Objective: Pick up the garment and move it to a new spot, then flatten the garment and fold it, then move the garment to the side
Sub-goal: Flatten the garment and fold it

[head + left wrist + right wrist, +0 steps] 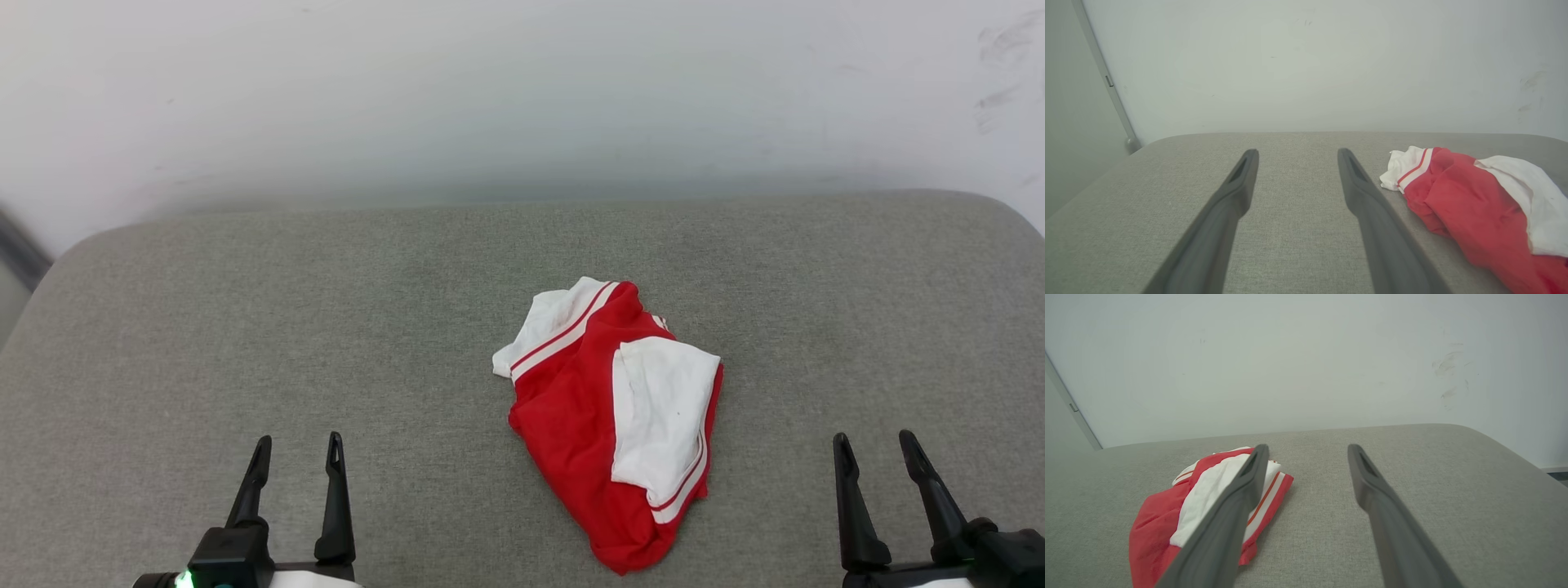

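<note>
The crumpled garment (571, 408) lies on a grey cushion (245, 327) between the spread left tool (299, 441) and right tool (874, 438).

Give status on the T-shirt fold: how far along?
Done: nothing visible. The red T-shirt lies crumpled in a heap on the grey fabric surface.
In hand: nothing. The left claw and right claw are both open and empty, one on each side of the shirt, touching nothing.
Left: pick it up, move it, flatten it, fold it, set it aside.
</note>
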Motion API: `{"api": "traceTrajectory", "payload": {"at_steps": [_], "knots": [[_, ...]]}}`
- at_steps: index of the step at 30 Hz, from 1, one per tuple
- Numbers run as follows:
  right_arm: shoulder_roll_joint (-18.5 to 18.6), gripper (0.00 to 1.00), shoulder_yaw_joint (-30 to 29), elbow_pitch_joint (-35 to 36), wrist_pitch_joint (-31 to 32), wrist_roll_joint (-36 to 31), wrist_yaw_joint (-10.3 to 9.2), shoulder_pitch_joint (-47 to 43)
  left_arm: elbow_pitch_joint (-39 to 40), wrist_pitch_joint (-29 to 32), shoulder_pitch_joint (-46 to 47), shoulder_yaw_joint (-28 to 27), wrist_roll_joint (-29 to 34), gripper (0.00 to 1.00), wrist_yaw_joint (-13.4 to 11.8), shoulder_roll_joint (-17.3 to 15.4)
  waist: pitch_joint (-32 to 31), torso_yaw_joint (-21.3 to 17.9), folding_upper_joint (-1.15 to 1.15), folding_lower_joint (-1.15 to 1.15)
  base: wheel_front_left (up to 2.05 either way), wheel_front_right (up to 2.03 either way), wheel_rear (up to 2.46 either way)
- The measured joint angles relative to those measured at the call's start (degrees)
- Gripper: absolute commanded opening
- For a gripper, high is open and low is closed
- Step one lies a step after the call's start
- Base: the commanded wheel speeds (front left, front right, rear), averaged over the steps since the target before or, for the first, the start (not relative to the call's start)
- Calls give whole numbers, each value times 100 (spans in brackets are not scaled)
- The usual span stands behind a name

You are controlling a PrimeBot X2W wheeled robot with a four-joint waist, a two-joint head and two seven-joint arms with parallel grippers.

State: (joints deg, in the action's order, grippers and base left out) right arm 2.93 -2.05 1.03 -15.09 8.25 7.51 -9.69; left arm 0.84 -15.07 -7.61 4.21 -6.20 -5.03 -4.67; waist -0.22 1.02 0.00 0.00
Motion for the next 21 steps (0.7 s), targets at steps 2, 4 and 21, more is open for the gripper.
{"api": "traceTrajectory", "payload": {"at_steps": [2,4,21], "knots": [[0,100,-2,0,0,8,0,-2,-3,0,-4,-42,9,100,18,16,-1,4,0,0,0,0,0],[0,100,1,1,0,24,0,-3,-22,0,-9,-129,53,100,101,64,1,11,0,0,0,0,0],[-1,100,70,132,0,-47,-1,226,-129,0,1619,-579,291,100,815,-316,277,-156,0,0,0,0,0]]}}
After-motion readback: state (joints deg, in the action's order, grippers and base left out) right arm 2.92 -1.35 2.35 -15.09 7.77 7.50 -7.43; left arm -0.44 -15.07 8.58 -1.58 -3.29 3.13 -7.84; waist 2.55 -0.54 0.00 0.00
